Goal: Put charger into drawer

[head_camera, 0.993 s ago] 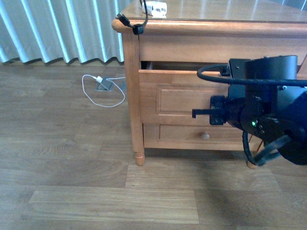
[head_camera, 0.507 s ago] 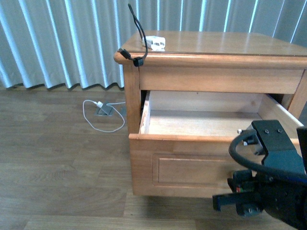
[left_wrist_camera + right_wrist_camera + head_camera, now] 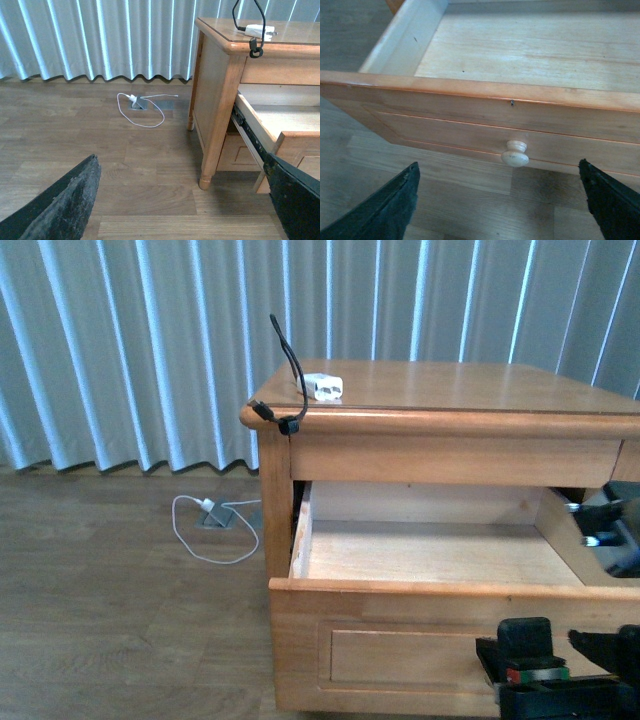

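The white charger (image 3: 324,386) lies on the wooden cabinet top near its left front corner, and its black cable (image 3: 290,360) arches up and hangs over the edge. It also shows in the left wrist view (image 3: 260,30). The drawer (image 3: 430,555) stands pulled wide open, its pale inside bare. In the right wrist view its pale knob (image 3: 515,153) is just ahead of my open right gripper (image 3: 500,200), which is low in front of the drawer front (image 3: 560,670). My left gripper (image 3: 185,200) is open and empty over the floor, left of the cabinet.
A white cable with a white plug (image 3: 205,530) lies on the wood floor by a floor socket. Pale pleated curtains (image 3: 130,350) hang behind. The cabinet leg (image 3: 207,170) stands well away from my left gripper.
The drawer has come out from nearly shut to wide open. My right gripper has moved back and down and is off the knob. The view has risen.
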You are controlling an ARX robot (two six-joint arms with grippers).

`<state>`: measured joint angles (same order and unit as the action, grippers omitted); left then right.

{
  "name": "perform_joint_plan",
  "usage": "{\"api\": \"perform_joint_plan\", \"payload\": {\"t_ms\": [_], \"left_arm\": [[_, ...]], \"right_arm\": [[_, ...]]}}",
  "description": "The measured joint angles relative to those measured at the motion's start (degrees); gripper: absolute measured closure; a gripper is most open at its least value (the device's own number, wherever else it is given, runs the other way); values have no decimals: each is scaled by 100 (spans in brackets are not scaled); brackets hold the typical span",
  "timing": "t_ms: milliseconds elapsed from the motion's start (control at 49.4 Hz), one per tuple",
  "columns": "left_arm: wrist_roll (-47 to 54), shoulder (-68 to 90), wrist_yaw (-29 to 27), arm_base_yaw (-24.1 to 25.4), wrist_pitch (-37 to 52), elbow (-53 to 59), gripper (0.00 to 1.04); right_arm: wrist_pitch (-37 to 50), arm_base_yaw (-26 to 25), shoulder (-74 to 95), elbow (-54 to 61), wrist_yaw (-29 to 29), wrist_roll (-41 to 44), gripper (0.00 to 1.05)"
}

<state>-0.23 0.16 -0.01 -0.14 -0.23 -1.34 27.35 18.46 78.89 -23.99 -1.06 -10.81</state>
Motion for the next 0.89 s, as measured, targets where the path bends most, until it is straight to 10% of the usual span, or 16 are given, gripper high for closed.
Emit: {"api": "perform_joint_plan", "payload": {"t_ms": [527,811,892], "left_arm": [[0,2,0,0,0,0,6],[0,0,0,0,0,0,6],[-2,0,2,0,0,0,6]], "right_arm": [[-3676,-1602,-5486,540,-1659,2,9],[-3727,-1875,-5722,608,-1683,15,9],[-2730,-1847,-6017,1054,-577,487,21]]}}
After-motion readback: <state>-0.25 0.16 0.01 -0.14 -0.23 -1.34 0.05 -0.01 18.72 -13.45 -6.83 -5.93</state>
